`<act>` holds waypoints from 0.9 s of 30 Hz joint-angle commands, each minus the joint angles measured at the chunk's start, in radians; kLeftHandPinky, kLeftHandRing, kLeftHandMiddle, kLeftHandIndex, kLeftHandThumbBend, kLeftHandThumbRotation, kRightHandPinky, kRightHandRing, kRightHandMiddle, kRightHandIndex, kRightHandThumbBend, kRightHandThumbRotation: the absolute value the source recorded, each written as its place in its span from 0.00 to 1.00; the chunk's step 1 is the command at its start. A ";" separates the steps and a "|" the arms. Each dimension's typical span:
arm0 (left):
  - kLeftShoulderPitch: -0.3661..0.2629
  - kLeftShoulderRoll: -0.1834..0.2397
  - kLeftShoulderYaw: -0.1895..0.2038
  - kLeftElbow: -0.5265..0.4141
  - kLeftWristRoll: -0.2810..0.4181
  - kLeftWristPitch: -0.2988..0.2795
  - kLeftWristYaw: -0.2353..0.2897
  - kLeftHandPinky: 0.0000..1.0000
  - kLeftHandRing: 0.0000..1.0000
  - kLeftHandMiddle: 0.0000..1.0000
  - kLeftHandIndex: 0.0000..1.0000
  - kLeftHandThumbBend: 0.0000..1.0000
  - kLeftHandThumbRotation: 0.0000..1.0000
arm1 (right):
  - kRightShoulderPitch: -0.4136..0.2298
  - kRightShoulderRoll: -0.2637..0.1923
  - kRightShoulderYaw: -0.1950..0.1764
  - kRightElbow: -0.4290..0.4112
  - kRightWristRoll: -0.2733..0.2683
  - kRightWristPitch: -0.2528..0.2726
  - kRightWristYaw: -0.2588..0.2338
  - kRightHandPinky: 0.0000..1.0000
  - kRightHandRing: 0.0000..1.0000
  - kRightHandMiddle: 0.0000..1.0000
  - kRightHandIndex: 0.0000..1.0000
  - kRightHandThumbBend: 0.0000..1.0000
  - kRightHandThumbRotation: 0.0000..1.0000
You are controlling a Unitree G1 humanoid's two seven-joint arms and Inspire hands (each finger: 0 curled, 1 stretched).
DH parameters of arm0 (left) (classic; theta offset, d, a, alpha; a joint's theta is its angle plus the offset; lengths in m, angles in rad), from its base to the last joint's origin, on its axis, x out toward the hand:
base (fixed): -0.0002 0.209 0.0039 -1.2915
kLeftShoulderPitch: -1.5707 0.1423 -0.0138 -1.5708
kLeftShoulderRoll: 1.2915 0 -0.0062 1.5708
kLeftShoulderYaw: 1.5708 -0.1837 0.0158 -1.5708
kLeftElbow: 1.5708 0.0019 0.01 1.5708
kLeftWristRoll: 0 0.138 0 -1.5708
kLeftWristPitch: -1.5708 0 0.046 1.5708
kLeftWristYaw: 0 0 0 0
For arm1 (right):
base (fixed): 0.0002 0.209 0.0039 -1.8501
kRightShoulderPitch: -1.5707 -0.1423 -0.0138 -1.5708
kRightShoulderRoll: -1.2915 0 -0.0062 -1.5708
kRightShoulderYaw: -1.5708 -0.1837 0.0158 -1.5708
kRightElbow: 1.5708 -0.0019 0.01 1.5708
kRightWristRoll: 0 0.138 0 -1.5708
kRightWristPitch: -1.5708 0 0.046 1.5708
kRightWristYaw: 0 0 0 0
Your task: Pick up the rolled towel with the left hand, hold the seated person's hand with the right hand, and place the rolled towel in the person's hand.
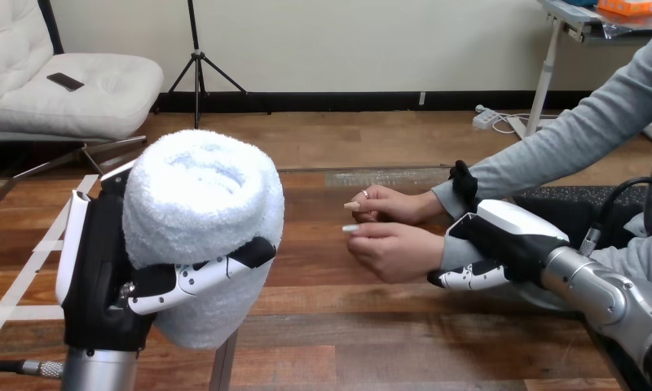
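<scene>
Nearest the camera, the left hand's (103,273) black-and-white jointed fingers (194,278) are clamped across the front of the rolled towel (200,199), with the black palm and its white side shell pressed against the roll's left flank and the silver forearm dropping to the view's bottom edge. The towel is a fat, upright cylinder of pale blue-white terry cloth, fluffy and nubbly, with its coiled end facing up and a shallow dimple at the centre; it is held above the wooden table (347,342) at the view's left, well apart from the person. At the right, the right hand's (502,240) fingers (469,277) curl under the wrist (455,254) of the person's nearer hand (396,251), its smooth white back shell lying over the grey sleeve and its silver, ribbed forearm running off to the lower right corner. That nearer hand is loosely curled, knuckles towards the towel, just above the tabletop. The person's farther hand (392,204) lies just behind it, touching it, fingers pointing left. The table's planks are dark brown and streaky, with pale tape strips (29,269) at their left
</scene>
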 commanded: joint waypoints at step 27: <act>-0.056 -0.007 0.016 -0.015 -0.005 -0.011 0.004 0.22 0.27 0.33 0.37 0.59 0.00 | -0.006 -0.019 -0.072 -0.064 0.090 -0.082 0.023 0.25 0.30 0.36 0.40 0.44 0.29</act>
